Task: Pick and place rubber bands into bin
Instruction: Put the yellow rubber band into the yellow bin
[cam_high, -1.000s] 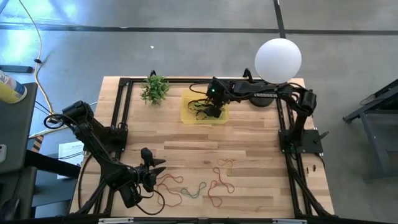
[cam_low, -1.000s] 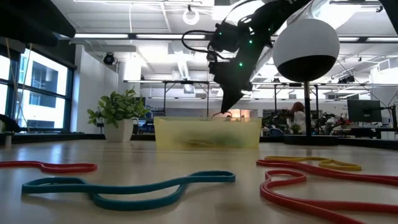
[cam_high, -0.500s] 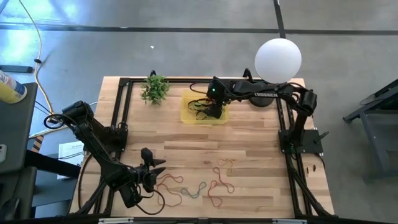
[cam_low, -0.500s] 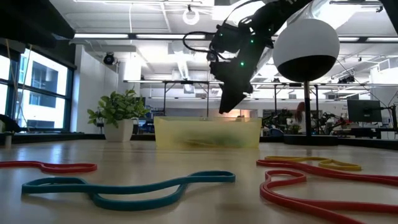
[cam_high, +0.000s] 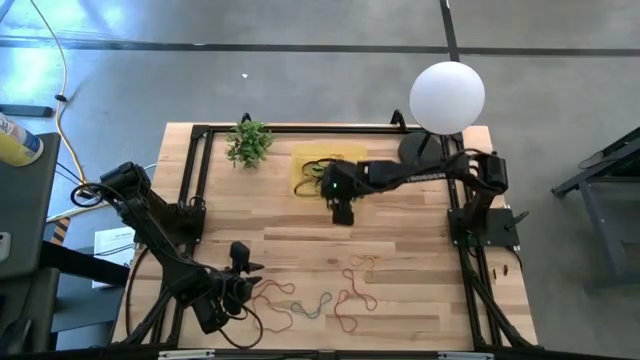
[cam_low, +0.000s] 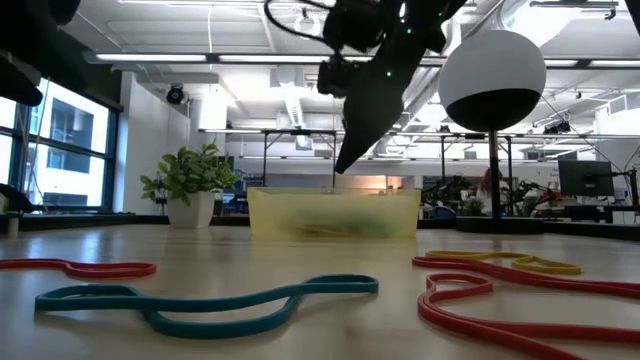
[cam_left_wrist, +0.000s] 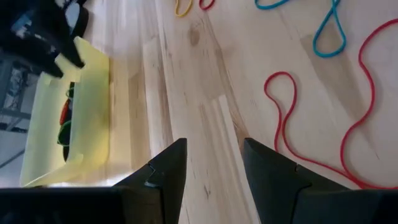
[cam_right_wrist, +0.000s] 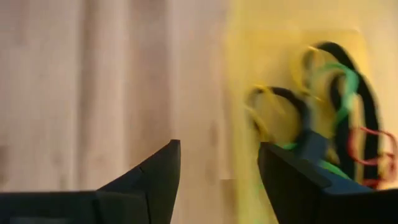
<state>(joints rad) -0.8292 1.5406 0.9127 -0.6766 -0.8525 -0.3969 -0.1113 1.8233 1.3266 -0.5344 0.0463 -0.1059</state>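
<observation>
I see the wooden counter (cam_high: 400, 245) in the high view, with my right arm stretched across its far half and my left arm folded at the near left corner. A white globe lamp (cam_high: 447, 96) stands at the far right, a small green plant (cam_high: 249, 142) at the far left. Between them sits the yellow bin (cam_high: 312, 160), already holding a tangle of black, green, yellow and red bands. My right pincer (cam_high: 342, 212) hangs just off the bin's near edge, above bare wood, its fingers spread and nothing between them. My left pincer (cam_high: 240, 262) hovers low near the loose rubber bands (cam_high: 320, 300), fingers parted and empty. Those bands lie scattered along the near edge: red, teal and yellow loops, flat on the wood.
</observation>
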